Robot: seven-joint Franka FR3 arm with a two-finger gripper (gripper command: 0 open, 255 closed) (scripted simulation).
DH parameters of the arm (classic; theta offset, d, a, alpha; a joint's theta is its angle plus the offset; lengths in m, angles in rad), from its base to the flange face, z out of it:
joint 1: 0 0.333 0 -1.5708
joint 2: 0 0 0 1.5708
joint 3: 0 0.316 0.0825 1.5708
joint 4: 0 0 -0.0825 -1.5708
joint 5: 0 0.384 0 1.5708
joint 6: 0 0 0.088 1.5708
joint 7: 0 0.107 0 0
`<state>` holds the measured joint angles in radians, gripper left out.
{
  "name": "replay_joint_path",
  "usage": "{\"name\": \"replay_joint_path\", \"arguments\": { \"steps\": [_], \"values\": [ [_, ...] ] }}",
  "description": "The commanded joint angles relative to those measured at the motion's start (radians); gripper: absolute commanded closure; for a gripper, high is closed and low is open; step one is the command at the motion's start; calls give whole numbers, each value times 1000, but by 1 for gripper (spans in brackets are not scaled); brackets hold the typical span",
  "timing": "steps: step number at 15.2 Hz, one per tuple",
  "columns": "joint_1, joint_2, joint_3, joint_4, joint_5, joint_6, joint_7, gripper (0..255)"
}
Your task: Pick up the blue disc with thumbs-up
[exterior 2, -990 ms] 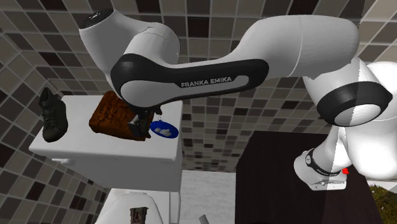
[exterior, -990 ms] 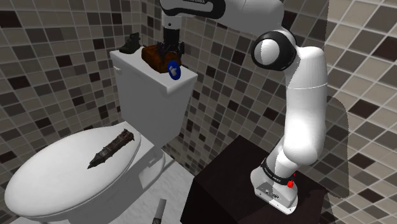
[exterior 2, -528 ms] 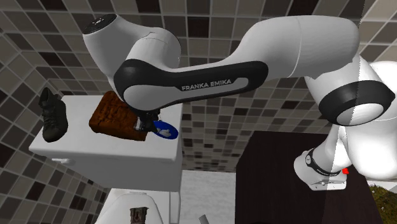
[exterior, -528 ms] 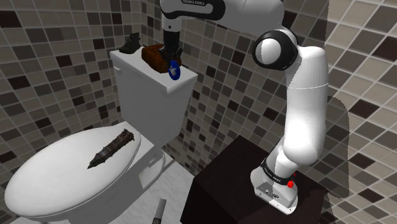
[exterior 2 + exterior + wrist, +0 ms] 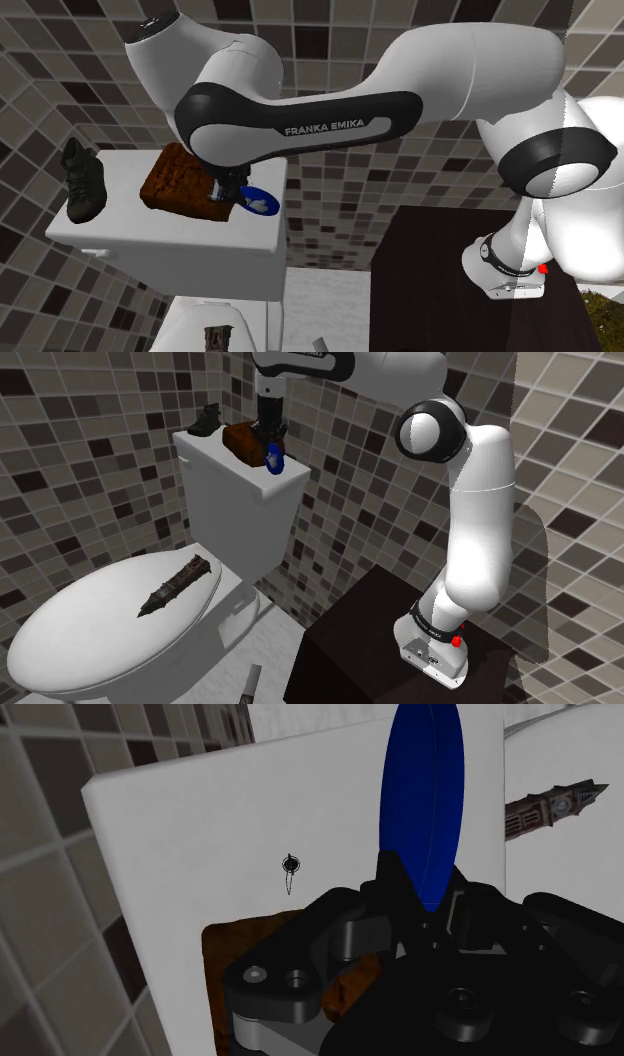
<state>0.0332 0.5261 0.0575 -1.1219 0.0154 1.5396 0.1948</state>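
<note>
So the hand (image 5: 428, 904) is clamped on the blue disc (image 5: 424, 794) by its rim, over the toilet tank lid (image 5: 300, 814). Thin edge grip like that, I'd bet it swivels or slips out on a fast lift.

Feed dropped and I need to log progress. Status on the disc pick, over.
Gripper shut on blue disc, fingers clasping its rim. Disc on edge over the white tank lid. Brown block close beside the gripper; dark shoe well apart.
</note>
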Motion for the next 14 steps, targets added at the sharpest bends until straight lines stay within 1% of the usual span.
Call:
{"name": "replay_joint_path", "arguments": {
  "steps": [1, 8, 12, 14],
  "values": [
    [2, 11, 1, 44, -1, -33, 3, 255],
    [6, 64, 1, 227, -3, -163, 7, 255],
    [11, 129, 1, 393, -5, -264, 10, 255],
    [11, 133, 1, 402, -5, -269, 11, 255]
  ]
}}
